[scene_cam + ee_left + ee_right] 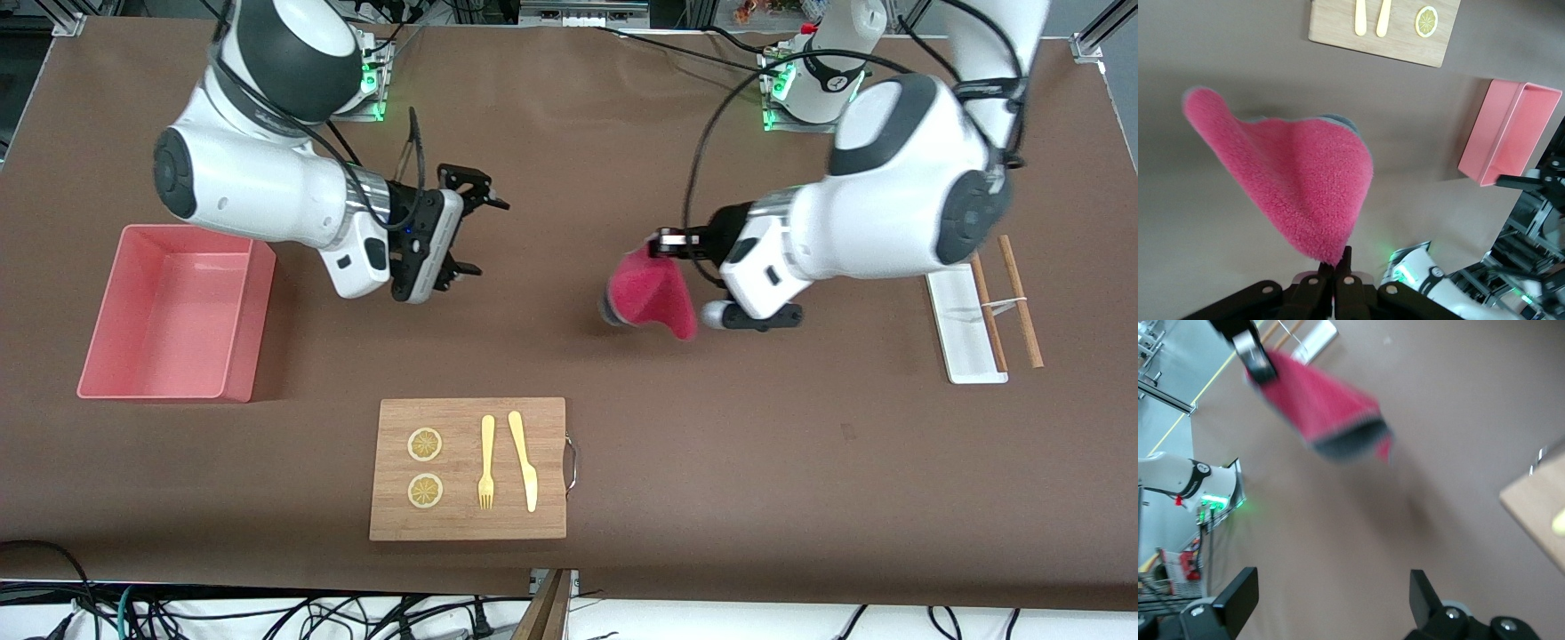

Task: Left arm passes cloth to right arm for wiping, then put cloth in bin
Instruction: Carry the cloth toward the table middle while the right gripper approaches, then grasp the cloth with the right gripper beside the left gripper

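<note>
Nearest the front camera, a wooden board carrying a fork, a knife and two lemon slices is seen on the counter. Farther back, the bin is found toward the right arm's end, while the cloth is held up over the middle of the counter, pinched at one corner by the left claw, whose fingers are pressed together on it. The right claw is kept spread wide and holds nothing, raised over the counter between the bin and the cloth.

Bright even light, blurred cloth
</note>
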Action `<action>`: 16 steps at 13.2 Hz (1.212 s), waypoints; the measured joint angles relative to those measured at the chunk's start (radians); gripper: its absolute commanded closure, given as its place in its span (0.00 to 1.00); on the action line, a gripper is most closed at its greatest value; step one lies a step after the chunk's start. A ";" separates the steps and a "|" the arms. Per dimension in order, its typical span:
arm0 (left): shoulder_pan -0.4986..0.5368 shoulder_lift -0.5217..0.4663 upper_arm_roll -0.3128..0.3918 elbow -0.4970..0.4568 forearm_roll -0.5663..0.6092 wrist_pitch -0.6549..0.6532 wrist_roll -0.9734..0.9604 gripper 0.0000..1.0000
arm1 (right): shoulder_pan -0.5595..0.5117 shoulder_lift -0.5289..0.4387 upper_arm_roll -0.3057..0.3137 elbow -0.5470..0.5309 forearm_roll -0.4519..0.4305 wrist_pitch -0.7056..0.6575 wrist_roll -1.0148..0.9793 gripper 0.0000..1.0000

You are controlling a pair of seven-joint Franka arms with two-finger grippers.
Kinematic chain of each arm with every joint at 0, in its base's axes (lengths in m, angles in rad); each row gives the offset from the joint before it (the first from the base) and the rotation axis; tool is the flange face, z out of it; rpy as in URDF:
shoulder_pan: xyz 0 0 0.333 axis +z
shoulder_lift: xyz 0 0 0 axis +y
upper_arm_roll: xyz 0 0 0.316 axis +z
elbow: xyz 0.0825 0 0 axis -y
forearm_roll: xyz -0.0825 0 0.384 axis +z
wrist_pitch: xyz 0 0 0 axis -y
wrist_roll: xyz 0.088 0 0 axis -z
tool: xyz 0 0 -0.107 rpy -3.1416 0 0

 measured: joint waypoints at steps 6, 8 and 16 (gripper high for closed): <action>-0.068 0.016 0.000 -0.001 0.000 0.116 -0.293 1.00 | 0.039 0.067 -0.004 0.000 0.005 0.156 -0.367 0.00; -0.075 0.016 0.000 -0.001 0.000 0.142 -0.365 1.00 | 0.039 0.086 -0.007 0.000 0.005 0.177 -0.426 0.00; -0.133 0.028 0.001 -0.001 0.000 0.209 -0.535 1.00 | 0.102 0.155 -0.006 0.000 0.005 0.311 -0.445 0.00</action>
